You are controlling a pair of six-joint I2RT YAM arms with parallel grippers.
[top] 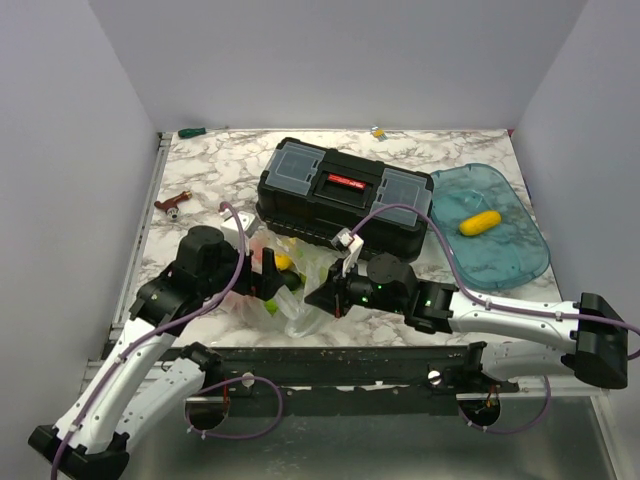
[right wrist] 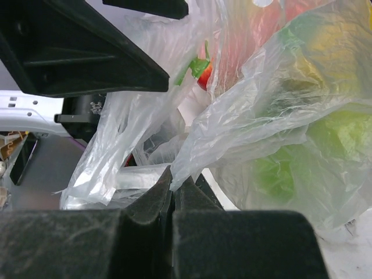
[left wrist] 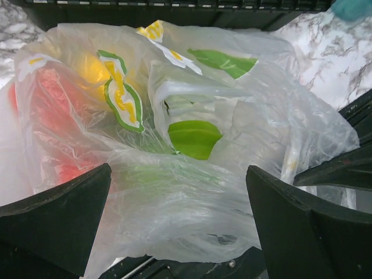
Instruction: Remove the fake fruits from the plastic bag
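The plastic bag [top: 303,290] lies crumpled near the table's front edge, between my two grippers. Through its film [left wrist: 192,197] I see fake fruits: a light green one [left wrist: 195,138], a red one [left wrist: 55,116] and a yellow glow [left wrist: 93,70]. My left gripper [left wrist: 177,215] is open, its fingers [left wrist: 58,215] standing on either side of the bag's near bulge. My right gripper [right wrist: 173,189] is shut on a fold of the bag's film [right wrist: 192,157]. In the right wrist view green fruit [right wrist: 273,174] and a red fruit with a green leaf [right wrist: 203,72] show inside. One yellow fruit [top: 480,221] lies in the blue tray.
A black toolbox [top: 345,195] stands right behind the bag. The translucent blue tray [top: 520,270] sits at the right. A red-handled tool [top: 172,204] lies at the left, small items [top: 192,131] along the back wall. A black rail [top: 350,360] runs along the front edge.
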